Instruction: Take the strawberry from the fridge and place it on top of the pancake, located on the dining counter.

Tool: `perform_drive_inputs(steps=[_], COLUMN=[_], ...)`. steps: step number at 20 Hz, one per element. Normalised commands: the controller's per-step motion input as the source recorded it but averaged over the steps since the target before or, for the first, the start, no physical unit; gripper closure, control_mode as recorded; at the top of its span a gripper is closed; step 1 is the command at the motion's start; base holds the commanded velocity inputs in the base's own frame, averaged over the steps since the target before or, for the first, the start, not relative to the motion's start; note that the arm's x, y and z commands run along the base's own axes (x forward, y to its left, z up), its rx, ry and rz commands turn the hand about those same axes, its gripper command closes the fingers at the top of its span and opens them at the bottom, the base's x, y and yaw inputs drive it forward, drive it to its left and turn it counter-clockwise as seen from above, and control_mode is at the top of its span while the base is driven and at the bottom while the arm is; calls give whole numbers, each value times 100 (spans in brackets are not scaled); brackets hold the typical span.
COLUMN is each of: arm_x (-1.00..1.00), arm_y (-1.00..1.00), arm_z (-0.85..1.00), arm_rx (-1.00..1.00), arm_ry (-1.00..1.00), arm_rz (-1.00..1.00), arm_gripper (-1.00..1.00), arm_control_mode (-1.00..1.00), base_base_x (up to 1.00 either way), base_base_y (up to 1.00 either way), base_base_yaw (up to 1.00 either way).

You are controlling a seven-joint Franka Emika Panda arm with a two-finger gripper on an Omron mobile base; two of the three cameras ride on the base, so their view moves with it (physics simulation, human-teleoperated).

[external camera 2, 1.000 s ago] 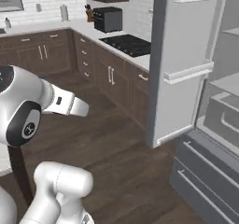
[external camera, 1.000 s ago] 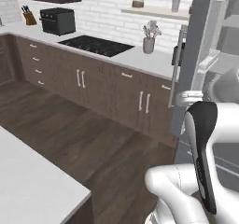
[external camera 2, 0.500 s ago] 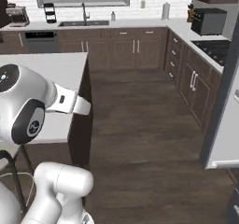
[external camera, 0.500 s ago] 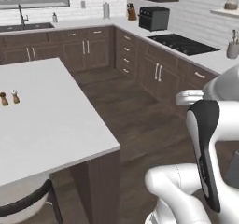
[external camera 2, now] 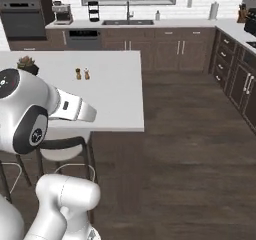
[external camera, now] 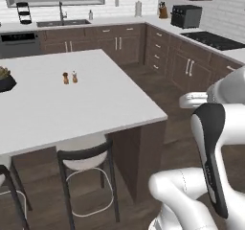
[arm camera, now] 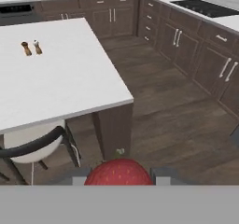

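Gripper (arm camera: 119, 181) clamped on strawberry (arm camera: 119, 173), carried low off the corner of dining counter (arm camera: 70, 78). We judge transport step underway, fetch done. Pancake not sighted; 2 shakers (arm camera: 31, 47) on top. Next: we locate plate, bring berry over stack, release.

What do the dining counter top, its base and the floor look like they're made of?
Dining counter top: plain matte white slab, no grain or veining, so laminate or solid surface; can't tell which. Its base: dark brown with faint wood grain, probably stained wood or veneer. Floor: dark brown planks with visible seams and grain, wood or wood-look, slight sheen. All rendered, so the look is the only evidence.
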Motion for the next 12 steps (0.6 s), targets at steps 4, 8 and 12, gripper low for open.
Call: perform_drive_inputs(steps=[4, 8, 12], arm_x=[0, 0, 0], arm_y=[0, 0, 0], arm_z=[0, 0, 0], arm_rx=[0, 0, 0], arm_ry=[0, 0, 0], arm_rz=[0, 0, 0], arm_gripper=[100, 100, 100], arm_control_mode=[100, 100, 100], base_base_x=[-60, -35, -15], base_base_y=[100, 100, 100], base_base_yaw=[19, 17, 16])
